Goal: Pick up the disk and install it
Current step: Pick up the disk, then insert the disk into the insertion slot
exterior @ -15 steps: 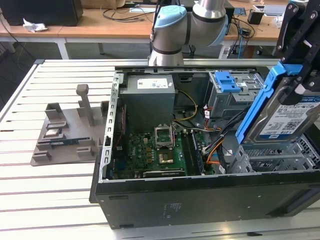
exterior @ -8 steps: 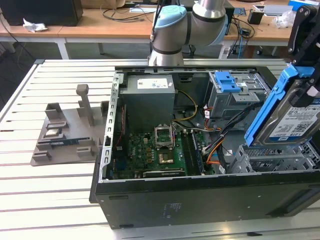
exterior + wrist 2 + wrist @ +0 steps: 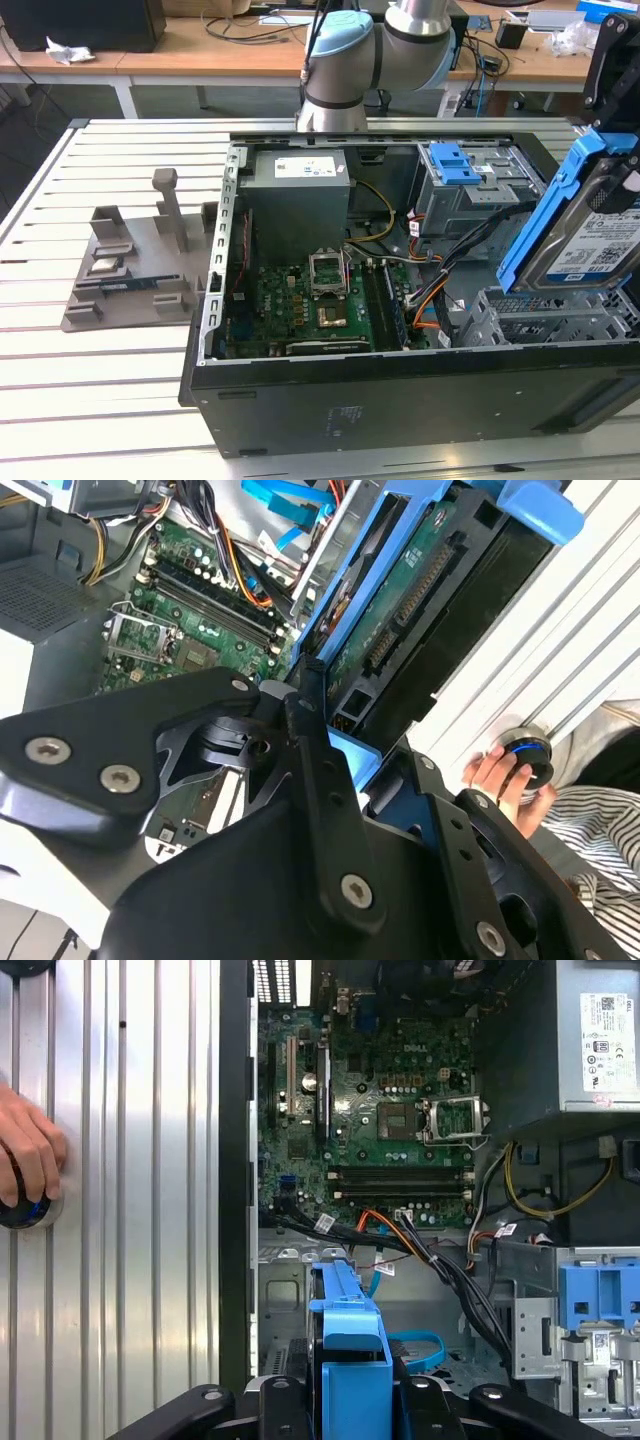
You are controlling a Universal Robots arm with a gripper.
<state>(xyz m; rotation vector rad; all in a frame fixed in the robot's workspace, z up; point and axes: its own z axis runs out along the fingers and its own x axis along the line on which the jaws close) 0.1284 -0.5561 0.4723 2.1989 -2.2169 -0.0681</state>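
The disk [image 3: 590, 235] is a silver hard drive with a white-and-blue label, clipped in a blue plastic frame. It hangs tilted above the right end of the open computer case [image 3: 400, 400], over the metal drive bay [image 3: 540, 320]. My black gripper [image 3: 612, 110] is shut on the upper end of its frame. In the second wrist view the disk [image 3: 400, 610] shows its green circuit side, with the gripper [image 3: 345, 745] clamped on the blue frame. In the first wrist view the frame's blue edge [image 3: 350, 1350] sticks out from the gripper [image 3: 350, 1410].
Inside the case lie the green motherboard [image 3: 310, 300], grey power supply [image 3: 300, 190], cable bundles [image 3: 450, 270] and a drive cage with a blue latch [image 3: 455, 160]. A grey fixture [image 3: 130, 270] holds a small chip [image 3: 105, 266]. A person's hand [image 3: 30, 1160] rests on a knob.
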